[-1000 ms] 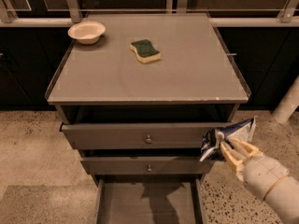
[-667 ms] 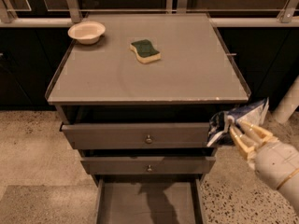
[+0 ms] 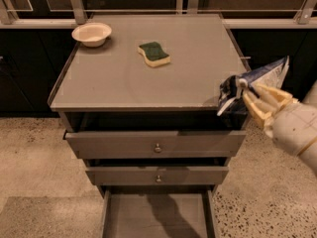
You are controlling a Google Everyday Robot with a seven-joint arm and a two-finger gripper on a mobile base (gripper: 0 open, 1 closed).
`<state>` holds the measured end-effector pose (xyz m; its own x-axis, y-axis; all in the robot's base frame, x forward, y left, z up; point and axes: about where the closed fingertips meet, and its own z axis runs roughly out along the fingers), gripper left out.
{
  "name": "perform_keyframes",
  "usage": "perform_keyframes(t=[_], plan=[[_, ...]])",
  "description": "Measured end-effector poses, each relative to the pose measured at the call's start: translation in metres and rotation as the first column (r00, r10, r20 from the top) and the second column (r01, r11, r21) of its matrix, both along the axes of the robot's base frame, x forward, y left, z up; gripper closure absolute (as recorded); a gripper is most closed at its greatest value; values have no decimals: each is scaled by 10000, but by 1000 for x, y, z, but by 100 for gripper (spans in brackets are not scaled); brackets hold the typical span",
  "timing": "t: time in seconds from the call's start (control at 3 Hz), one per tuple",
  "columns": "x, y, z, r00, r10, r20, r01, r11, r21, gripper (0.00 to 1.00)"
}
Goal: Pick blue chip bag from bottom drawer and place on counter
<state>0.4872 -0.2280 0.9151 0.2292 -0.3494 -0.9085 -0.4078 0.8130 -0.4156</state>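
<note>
My gripper (image 3: pixel 251 97) is at the right of the cabinet, shut on the blue chip bag (image 3: pixel 250 83), a crinkly dark-blue foil bag with white patches. It holds the bag in the air at the height of the counter's right front corner, just over its edge. The counter (image 3: pixel 124 73) is the flat grey top of the drawer cabinet. The bottom drawer (image 3: pixel 158 214) is pulled open at the bottom of the view, with a bare grey floor and my arm's shadow on it.
A white bowl (image 3: pixel 91 33) stands at the counter's back left corner. A green-and-yellow sponge (image 3: pixel 154 53) lies at the back middle. Two knobbed drawers (image 3: pixel 157 145) are slightly open below the counter. A rail and dark panels run behind the cabinet.
My gripper has risen with the blue chip bag from beside the upper drawer's right end to the level of the counter's right front corner.
</note>
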Motion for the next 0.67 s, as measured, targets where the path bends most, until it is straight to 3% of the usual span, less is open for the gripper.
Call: perform_keyframes(t=[0.33, 0.67], plan=[[44, 24, 21, 9956, 804, 482, -803, 9968, -36, 100], [91, 56, 31, 9840, 1626, 724, -1621, 9867, -136, 100]])
